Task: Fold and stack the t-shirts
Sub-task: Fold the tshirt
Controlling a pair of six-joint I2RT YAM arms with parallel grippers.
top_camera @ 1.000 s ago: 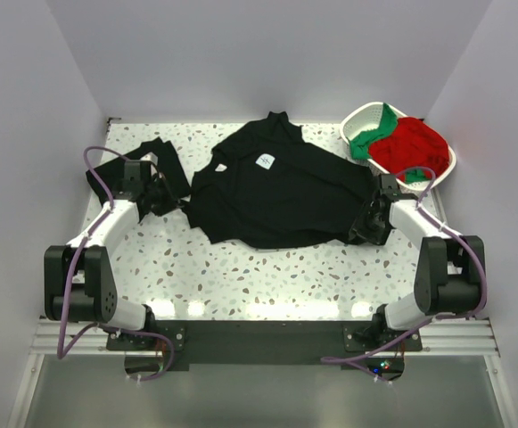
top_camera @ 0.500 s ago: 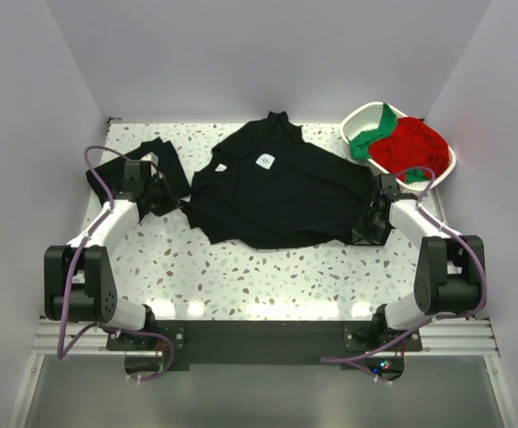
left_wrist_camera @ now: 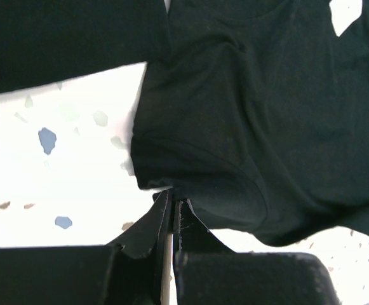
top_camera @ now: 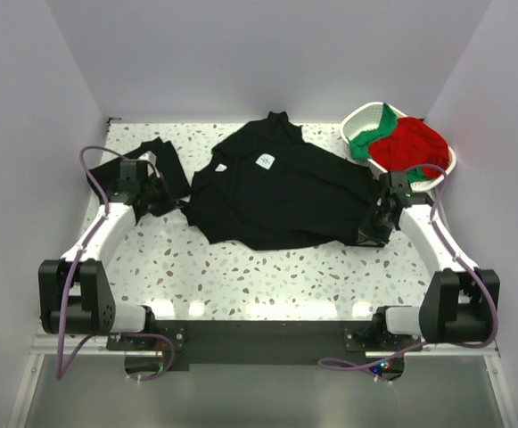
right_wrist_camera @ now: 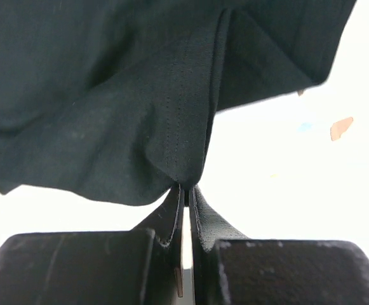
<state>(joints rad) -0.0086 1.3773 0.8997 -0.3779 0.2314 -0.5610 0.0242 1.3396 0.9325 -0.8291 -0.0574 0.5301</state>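
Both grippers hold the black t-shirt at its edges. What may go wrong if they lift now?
The left gripper and right gripper each pinch only a thin fold of the black t-shirt, so it may slip out. The second black shirt lies close beside the left gripper and may be dragged along. The right gripper is near the white basket and might bump it.

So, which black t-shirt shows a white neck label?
The big black t-shirt spread mid-table; the smaller black t-shirt at the far left shows no label.
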